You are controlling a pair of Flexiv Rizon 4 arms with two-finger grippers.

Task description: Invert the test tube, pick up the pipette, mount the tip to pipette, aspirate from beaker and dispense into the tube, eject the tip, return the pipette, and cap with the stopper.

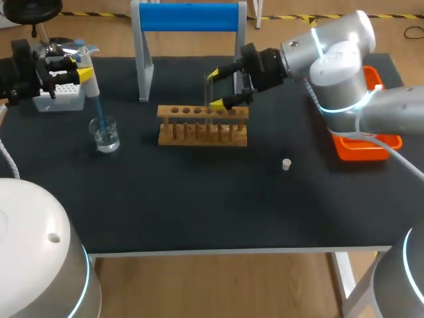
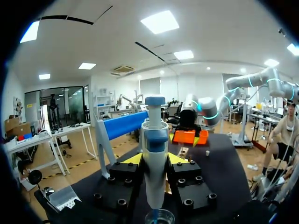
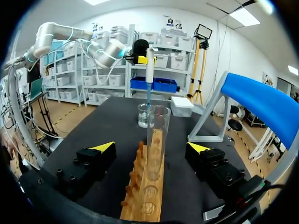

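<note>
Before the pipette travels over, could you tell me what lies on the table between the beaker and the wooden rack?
Nothing: the black table between the beaker and the wooden rack is bare, as the head view shows.

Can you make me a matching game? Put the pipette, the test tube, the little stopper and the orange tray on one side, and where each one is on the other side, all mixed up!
Things:
1. pipette
2. test tube
3. stopper
4. orange tray

Places:
A. lying alone on the black table
B. at the table's right edge
C. held in the left gripper, tip down in the beaker
D. standing in the wooden rack

Pairs: 1-C, 2-D, 3-A, 4-B.
</note>
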